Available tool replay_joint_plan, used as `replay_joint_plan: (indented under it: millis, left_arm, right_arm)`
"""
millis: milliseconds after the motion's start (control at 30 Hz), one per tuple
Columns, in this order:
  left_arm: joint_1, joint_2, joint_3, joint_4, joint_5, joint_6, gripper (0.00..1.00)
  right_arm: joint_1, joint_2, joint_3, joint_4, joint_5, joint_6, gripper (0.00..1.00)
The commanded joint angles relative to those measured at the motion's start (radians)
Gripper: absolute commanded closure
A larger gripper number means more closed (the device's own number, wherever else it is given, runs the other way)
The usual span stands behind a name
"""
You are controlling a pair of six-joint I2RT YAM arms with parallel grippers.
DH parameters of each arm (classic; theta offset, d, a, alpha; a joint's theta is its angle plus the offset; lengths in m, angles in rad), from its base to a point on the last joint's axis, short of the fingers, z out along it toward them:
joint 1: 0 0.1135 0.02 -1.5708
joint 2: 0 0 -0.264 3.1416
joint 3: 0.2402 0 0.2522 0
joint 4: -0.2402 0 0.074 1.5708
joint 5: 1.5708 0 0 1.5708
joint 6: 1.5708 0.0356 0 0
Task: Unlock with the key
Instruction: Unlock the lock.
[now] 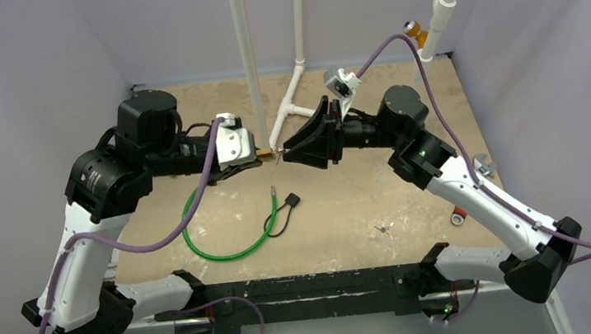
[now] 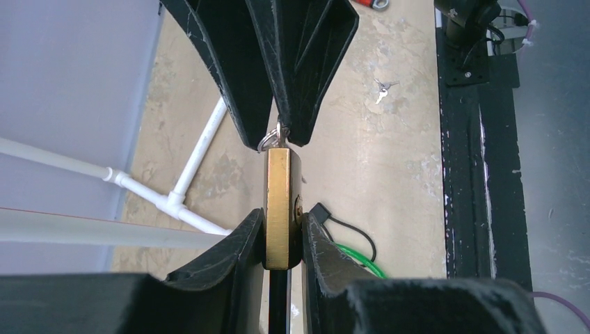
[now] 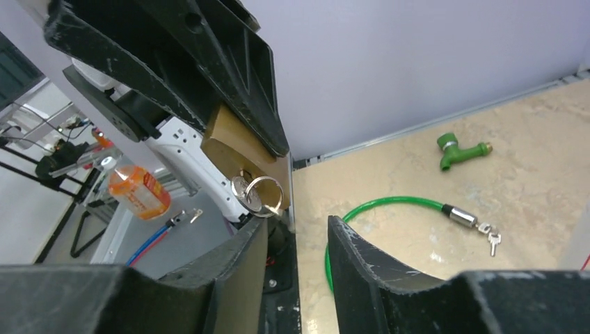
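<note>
Left gripper pinches the padlock mid-frame; right gripper stands spread beside the key. Grip squarely, turn gently.

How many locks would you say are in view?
2. The brass padlock is clamped in the left gripper, off the table; the green cable lock lies on the table. Others may be hidden.

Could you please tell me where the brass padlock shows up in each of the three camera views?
Top external: the brass padlock is just left of centre, at the tip of the left claw.
Left wrist: the padlock is in the centre of the frame, running vertically.
Right wrist: the padlock is upper left of centre, partly hidden by the left claw.
Shared landmark: the green cable on the table.
</note>
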Motion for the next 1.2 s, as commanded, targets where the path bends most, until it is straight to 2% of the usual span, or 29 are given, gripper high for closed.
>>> replay_joint_plan:
  millis: [0,100,200,267,400,533,633,733,867,1000,1167]
  left_arm:
    - [-0.006,-0.028,0.005,0.099,0.055,0.003,1.0]
    - [-0.006,-0.032,-0.003,0.102,0.058,-0.002,1.0]
    - [-0.008,-0.032,-0.005,0.104,0.063,-0.006,1.0]
    - [-0.01,-0.033,-0.005,0.106,0.061,-0.01,1.0]
    - [-0.009,-0.035,-0.004,0.11,0.058,-0.013,1.0]
    - [-0.011,-0.034,-0.003,0.116,0.056,-0.015,1.0]
    - [-0.013,-0.031,-0.002,0.116,0.052,-0.016,1.0]
    - [-0.014,-0.028,0.0,0.119,0.049,-0.018,1.0]
    - [-0.014,-0.028,-0.002,0.118,0.047,-0.018,1.0]
    - [-0.015,-0.029,-0.003,0.115,0.048,-0.015,1.0]
    - [-0.018,-0.029,-0.003,0.118,0.049,-0.016,1.0]
  right_arm:
    - [0.001,-0.044,-0.017,0.074,0.057,-0.055,0.62]
    - [0.001,-0.083,-0.034,0.102,0.108,-0.097,0.48]
    - [0.001,-0.093,-0.042,0.162,0.089,-0.089,0.44]
    - [0.002,-0.071,-0.022,0.163,0.055,-0.078,0.46]
    - [0.002,-0.043,-0.009,0.161,0.01,-0.056,0.59]
    - [0.007,-0.025,-0.002,0.144,-0.012,-0.052,0.66]
    - [0.012,-0.025,-0.001,0.15,-0.021,-0.05,0.64]
    - [0.016,-0.033,-0.003,0.179,-0.04,-0.04,0.55]
    - [0.016,-0.05,-0.017,0.217,-0.063,-0.028,0.51]
    - [0.016,-0.075,-0.031,0.233,-0.09,-0.04,0.53]
    - [0.017,-0.055,-0.018,0.262,-0.11,-0.013,0.65]
